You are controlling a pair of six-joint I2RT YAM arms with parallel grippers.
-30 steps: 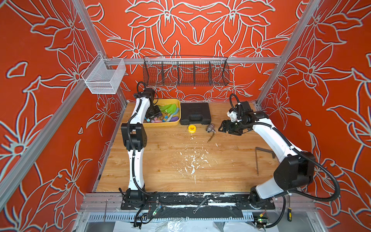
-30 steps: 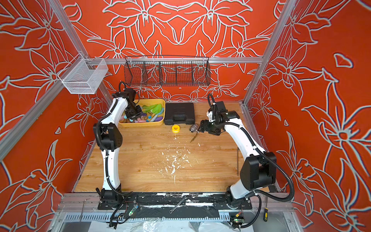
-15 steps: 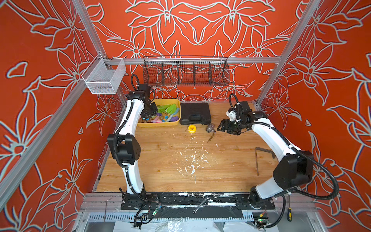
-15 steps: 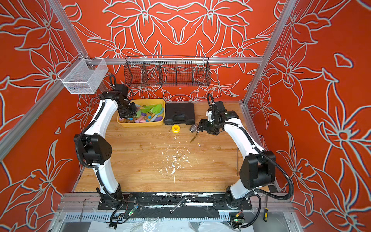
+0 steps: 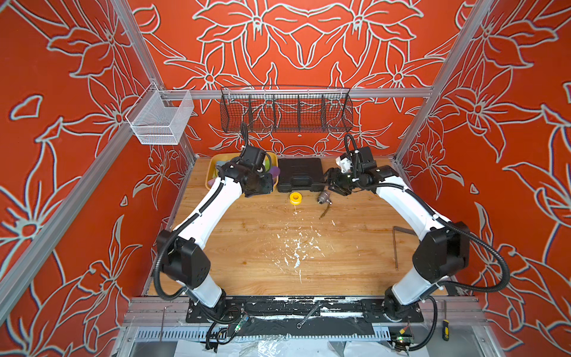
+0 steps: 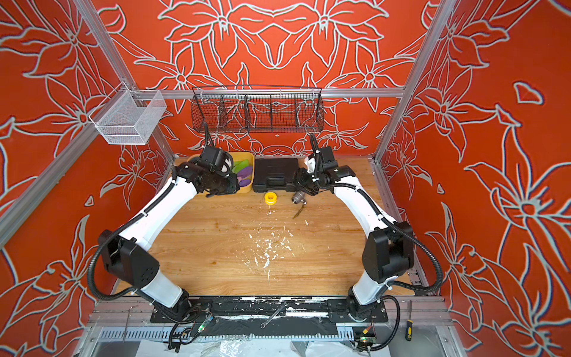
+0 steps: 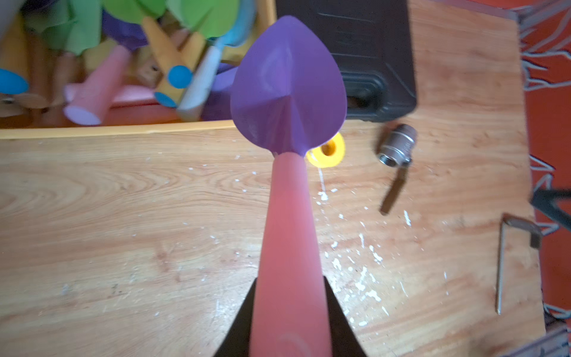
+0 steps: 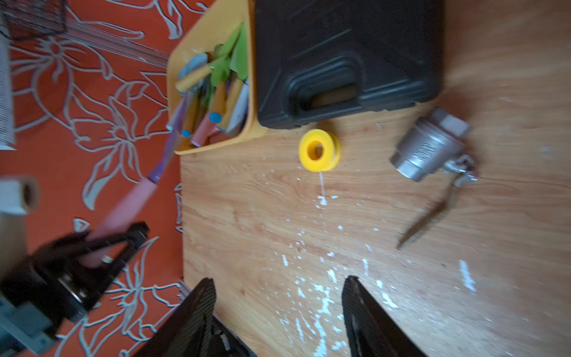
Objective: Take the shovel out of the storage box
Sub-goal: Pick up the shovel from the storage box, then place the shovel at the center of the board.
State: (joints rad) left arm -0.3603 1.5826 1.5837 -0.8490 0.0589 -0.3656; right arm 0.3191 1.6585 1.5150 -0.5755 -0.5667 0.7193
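Now my left claw (image 7: 290,279) is clamped on the shovel (image 7: 287,92) by its pink handle, purple blade raised clear of the toys (image 7: 92,95) lying in the yellow storage box (image 7: 123,131); my right claw (image 8: 278,279) hangs empty, jaws apart, above the wooden table (image 8: 401,309)

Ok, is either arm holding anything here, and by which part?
The left gripper holds the shovel by its pink handle, purple blade pointing away from the jaws. The right gripper is open and holds nothing.
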